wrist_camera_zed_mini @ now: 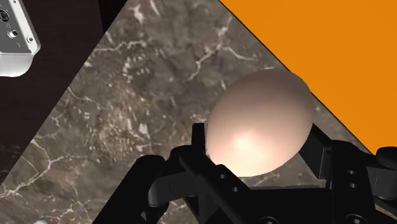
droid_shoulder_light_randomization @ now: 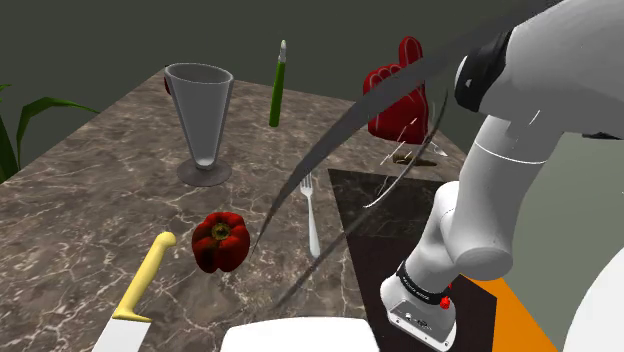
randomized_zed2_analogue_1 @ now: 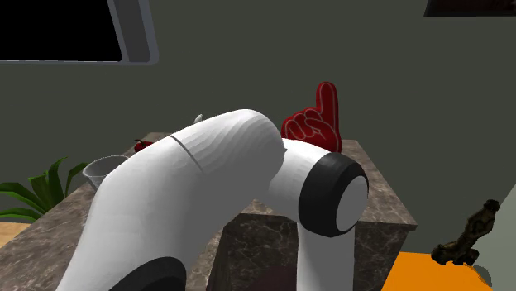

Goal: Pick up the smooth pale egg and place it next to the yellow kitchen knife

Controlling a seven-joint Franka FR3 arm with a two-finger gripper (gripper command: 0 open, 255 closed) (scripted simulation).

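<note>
One hand (wrist_camera_zed_mini: 256, 141) clasps one pale egg (wrist_camera_zed_mini: 262, 114)

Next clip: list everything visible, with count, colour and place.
egg: one, pale, between the fingers
knife: one, yellow handle, shoulder view's lower left
pepper: one, red, beside the knife
fork: one, white, right of the pepper
cup: one, clear grey, upright behind the pepper
stalk: one, green, right of the cup
foam hand: one, red, table's far corner
plant: one, green, left of the table
table: one, brown marble
arm: one, white
fingers: two, black, clasping the egg
</note>
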